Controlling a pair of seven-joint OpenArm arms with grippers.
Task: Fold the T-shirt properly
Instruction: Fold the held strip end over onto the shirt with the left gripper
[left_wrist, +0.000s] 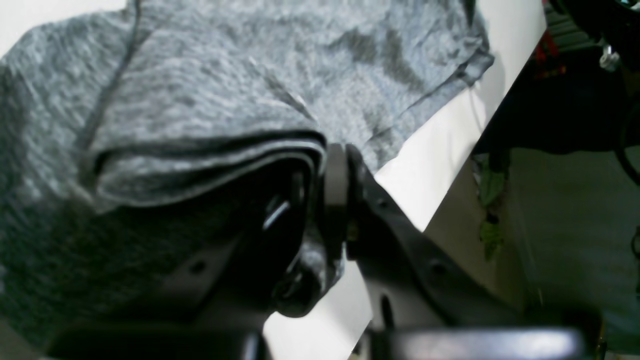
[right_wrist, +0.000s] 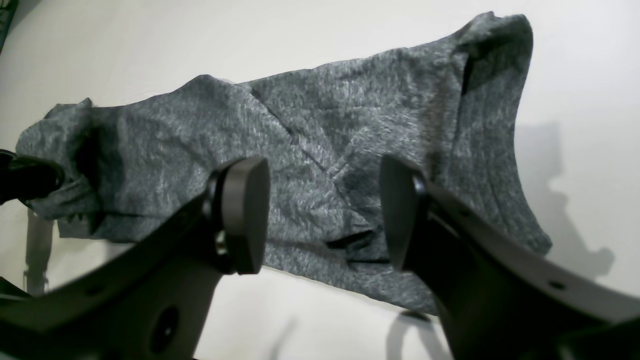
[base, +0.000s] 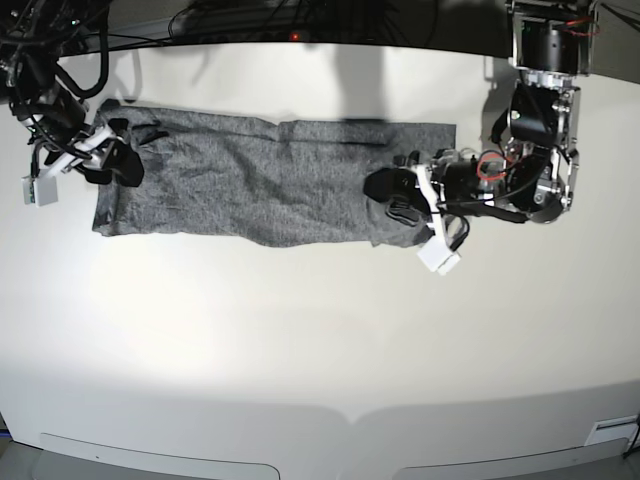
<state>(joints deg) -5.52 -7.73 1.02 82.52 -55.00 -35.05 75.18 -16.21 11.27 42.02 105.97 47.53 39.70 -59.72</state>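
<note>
Table, white, under grey T-shirt

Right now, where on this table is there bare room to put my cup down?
The whole white stretch between the T-shirt and the table's near edge is bare. The far strip is crowded: the shirt spans it, the left gripper shut on one end, the right gripper open at the other.
</note>
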